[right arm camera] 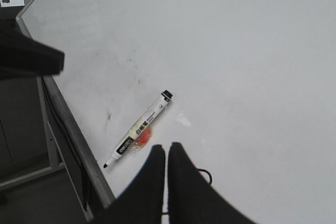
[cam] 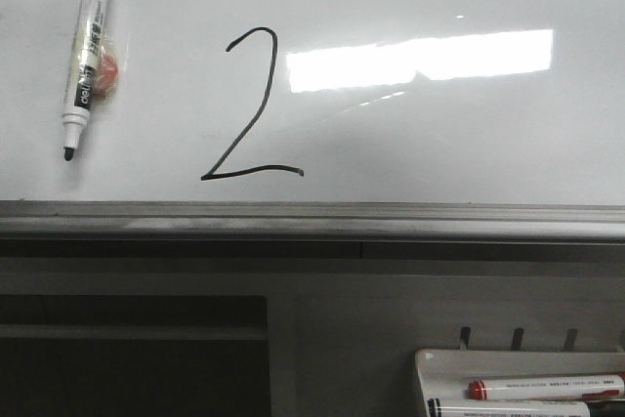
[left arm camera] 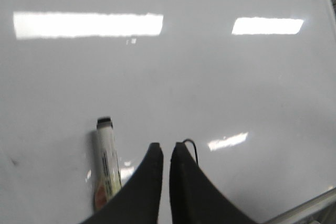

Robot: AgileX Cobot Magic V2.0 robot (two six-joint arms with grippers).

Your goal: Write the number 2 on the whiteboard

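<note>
Front view: close, facing glossy white whiteboard [cam: 439, 153] above grey edge. Both wrist views: angled down over board, sharing uncapped white marker [cam: 85, 56].

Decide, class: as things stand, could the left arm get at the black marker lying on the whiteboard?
Probably yes. The marker lies flat on the whiteboard, just beside the left gripper, with only bare board between them. The jaws look shut, so they would have to open first. The number 2 lies off to the other side.

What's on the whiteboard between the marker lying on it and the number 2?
A small red thing in clear wrapping, against the marker: in the front view, the whiteboard is otherwise bare white between the marker and the number 2.
</note>
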